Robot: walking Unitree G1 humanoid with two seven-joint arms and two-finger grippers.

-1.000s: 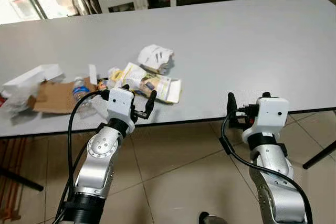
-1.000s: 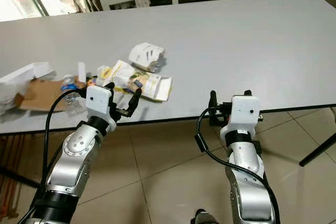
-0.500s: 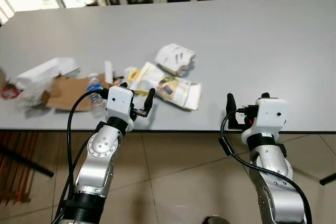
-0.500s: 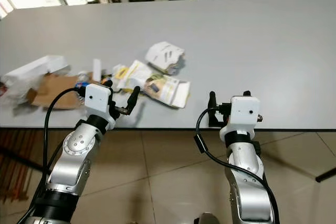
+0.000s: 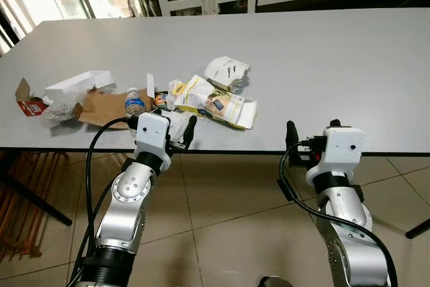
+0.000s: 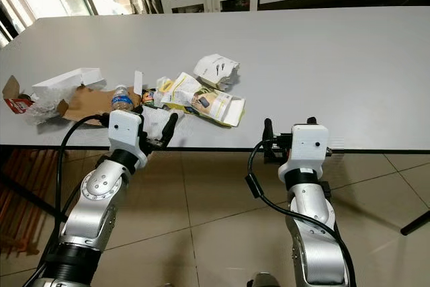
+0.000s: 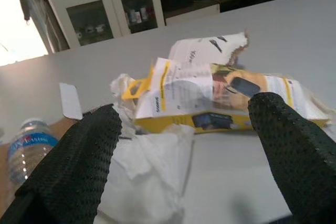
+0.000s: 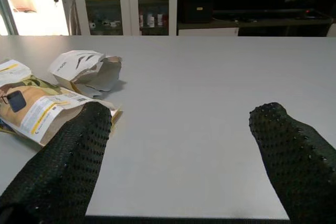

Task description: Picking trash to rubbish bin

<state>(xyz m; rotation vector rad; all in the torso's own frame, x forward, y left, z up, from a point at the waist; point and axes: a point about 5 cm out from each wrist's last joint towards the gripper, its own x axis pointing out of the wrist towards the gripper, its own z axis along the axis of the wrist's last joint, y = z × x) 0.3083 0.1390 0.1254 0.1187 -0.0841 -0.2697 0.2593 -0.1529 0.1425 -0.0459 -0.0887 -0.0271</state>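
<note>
**Trash heap within reach, nothing gripped yet**

At the near edge of the long grey worktop [image 5: 322,52], both claws wait with fingers spread and empty. Left claw [image 5: 176,132] points at the crumpled white tissue [image 7: 152,174], likely its first pick. Behind the tissue lies the yellow-and-white printed carton [image 5: 215,101], its lettering too small to read; beyond that, a torn white paper bag [image 5: 227,72]. Right claw [image 5: 309,144] sits well apart from the carton.

Head stereo views look down over the table [image 5: 322,52] edge from above; both wrist views face across it at tabletop level, sharing the yellow package [image 7: 210,98]
</note>
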